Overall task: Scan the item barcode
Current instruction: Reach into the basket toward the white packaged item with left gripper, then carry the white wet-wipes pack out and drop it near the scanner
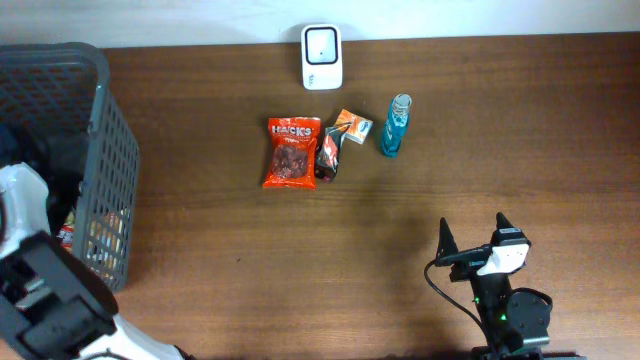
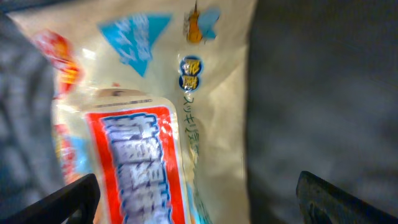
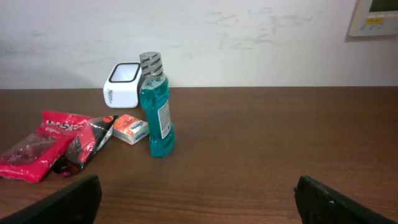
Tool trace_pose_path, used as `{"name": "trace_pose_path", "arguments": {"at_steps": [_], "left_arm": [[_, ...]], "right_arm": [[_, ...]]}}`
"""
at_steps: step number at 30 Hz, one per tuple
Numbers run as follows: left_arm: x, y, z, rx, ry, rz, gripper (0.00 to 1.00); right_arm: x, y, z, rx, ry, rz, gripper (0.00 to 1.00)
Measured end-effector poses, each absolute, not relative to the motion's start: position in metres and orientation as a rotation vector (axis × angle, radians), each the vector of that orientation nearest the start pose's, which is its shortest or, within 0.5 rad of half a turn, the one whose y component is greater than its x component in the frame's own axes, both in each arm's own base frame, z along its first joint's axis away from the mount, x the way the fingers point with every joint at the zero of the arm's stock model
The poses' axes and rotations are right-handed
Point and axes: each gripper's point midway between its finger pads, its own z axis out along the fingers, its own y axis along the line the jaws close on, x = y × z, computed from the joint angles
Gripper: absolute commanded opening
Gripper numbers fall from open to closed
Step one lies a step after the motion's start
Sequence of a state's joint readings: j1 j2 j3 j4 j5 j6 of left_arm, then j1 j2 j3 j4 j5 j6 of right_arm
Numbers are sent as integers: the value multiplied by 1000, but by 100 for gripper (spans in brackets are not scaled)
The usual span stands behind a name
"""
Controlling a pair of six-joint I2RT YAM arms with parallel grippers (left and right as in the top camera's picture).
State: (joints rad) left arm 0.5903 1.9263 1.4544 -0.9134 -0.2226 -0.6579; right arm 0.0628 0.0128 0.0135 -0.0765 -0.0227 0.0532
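Observation:
In the left wrist view a cream snack packet [image 2: 155, 93] with a red-framed blue label fills the picture, lying on dark material. My left gripper [image 2: 198, 190] hangs open just above it, one finger on each side of the label and touching nothing. The overhead view shows the left arm [image 1: 40, 270] reaching into the grey basket [image 1: 105, 150], which hides that gripper. The white barcode scanner [image 1: 322, 57] stands at the table's far edge. Near the front right edge my right gripper [image 1: 472, 235] is open and empty, facing the scanner [image 3: 122, 84].
In the middle of the table lie a red Hacks bag [image 1: 292, 152], a black packet [image 1: 328, 155], a small orange box [image 1: 353, 126] and a blue bottle [image 1: 394, 127]. The bottle [image 3: 155, 106] stands upright. The basket holds several other items.

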Motion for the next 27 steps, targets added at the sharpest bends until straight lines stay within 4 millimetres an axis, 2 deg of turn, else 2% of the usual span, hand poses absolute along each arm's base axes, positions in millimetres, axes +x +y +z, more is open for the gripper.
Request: {"name": "trace_pose_path", "arguments": {"at_steps": [2,4,5,6,7,8,9,10,15,17,19,22,24,26,27], "left_arm": [[309,255,46,-1757,2412,346,99],[305,256,41,-1760,2432,380,99],[304,256,40,-1763,2439,388,91],[302,256,39,-1767,2447,402,76],[297,257,38,-1770,2461,434,56],[293,257,37,-1782,2463,455,23],[288,259,37,-1785,2474,493,5],[284,260,38,-1786,2480,518,0],[281,259,47,-1795,2502,534,0],[284,253,52,-1823,2544,461,0],[297,247,66,-1841,2565,345,0],[320,253,109,-1813,2513,270,0],[342,265,164,-1751,2398,225,0],[348,265,200,-1711,2340,194,0],[354,263,229,-1669,2288,163,0]], "right_arm": [[245,19,158,-26,1647,106,98],[245,19,158,-26,1647,107,98],[245,19,158,-26,1647,107,98],[245,19,158,-26,1647,107,98],[245,19,158,-26,1647,106,98],[245,19,158,-25,1647,107,98],[245,19,158,-26,1647,106,98],[245,19,158,-26,1648,107,98],[245,19,158,-26,1647,107,98],[245,19,158,-26,1648,107,98],[245,19,158,-26,1648,107,99],[245,19,159,-25,1647,107,98],[245,19,158,-26,1648,107,98],[245,19,159,-26,1647,107,98],[245,19,158,-26,1647,107,98]]}}
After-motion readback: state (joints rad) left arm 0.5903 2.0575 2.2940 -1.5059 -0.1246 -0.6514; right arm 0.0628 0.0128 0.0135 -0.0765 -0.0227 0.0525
